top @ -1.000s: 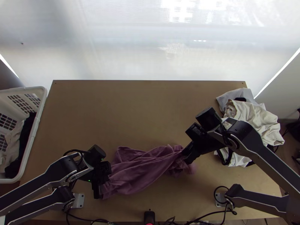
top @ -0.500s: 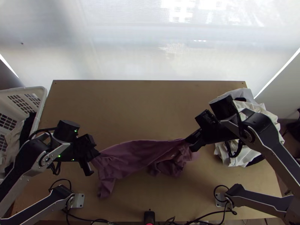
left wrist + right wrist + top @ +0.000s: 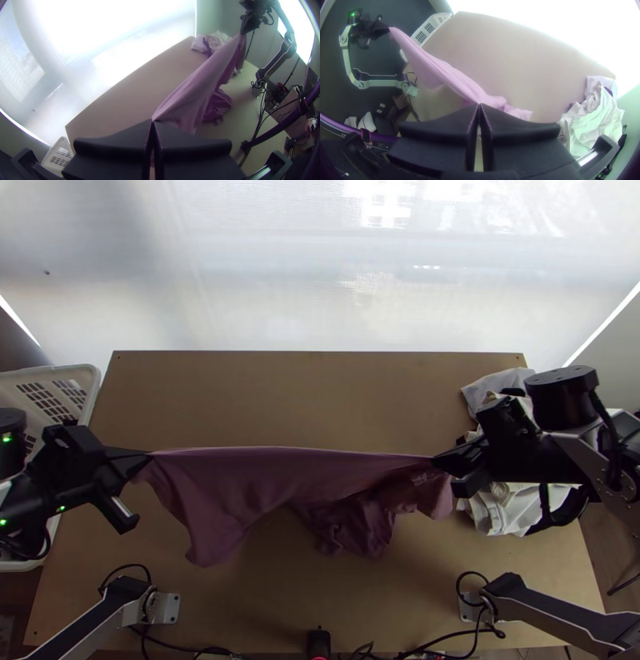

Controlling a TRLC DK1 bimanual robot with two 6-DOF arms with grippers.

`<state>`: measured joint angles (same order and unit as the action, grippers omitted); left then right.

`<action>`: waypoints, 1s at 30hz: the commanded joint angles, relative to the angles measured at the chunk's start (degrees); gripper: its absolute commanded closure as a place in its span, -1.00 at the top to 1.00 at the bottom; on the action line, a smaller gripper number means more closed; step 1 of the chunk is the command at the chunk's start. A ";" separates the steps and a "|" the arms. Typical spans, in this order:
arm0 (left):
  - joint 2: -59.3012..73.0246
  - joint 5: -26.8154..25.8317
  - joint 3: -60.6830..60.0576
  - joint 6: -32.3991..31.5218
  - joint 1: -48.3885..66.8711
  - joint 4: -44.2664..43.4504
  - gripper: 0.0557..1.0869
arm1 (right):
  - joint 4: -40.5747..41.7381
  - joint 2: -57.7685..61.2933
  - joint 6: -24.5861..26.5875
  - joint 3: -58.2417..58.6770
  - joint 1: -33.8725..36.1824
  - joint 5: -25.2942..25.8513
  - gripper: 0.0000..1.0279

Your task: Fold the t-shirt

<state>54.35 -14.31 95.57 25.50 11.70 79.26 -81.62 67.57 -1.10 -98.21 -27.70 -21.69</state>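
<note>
Holding shirt (image 3: 240, 484) taut over counter (image 3: 304, 396), left pincer (image 3: 149, 456) and right pincer (image 3: 435, 461) closed on opposite ends; likely spreading, prior to folding. Next: lower, lay flat; shake out bunched part.

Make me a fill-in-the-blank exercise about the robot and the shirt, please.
Counting the left gripper and the right gripper, ____ grippers hold the T-shirt.
Between them, its upper edge is not slack but ____.
The basket is coloured ____.
The pile of pale clothes lies nearer the ____ gripper than the left.

Missing words: two; taut; white; right.
</note>
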 commanded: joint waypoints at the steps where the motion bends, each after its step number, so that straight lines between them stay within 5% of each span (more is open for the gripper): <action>1: -0.38 0.51 11.66 -0.10 -4.76 0.98 -0.92 | -1.52 -3.32 -1.01 -4.53 3.62 0.07 -0.95; 11: -7.68 0.51 9.02 0.34 -5.29 0.98 -0.92 | -2.05 -4.90 -3.99 -10.15 4.68 0.07 -0.95; 23: -4.78 0.07 11.04 -0.80 -4.41 -0.60 -0.92 | -2.22 -4.20 -4.78 -6.73 -4.64 -1.69 -0.95; 30: -4.86 0.33 9.99 -2.47 -5.11 -11.41 -0.92 | -0.64 -0.77 -4.70 -16.83 -6.49 0.78 -0.95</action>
<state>48.97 -13.93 105.73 24.49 7.27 75.96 -83.70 63.61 -5.78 -106.87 -31.90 -22.94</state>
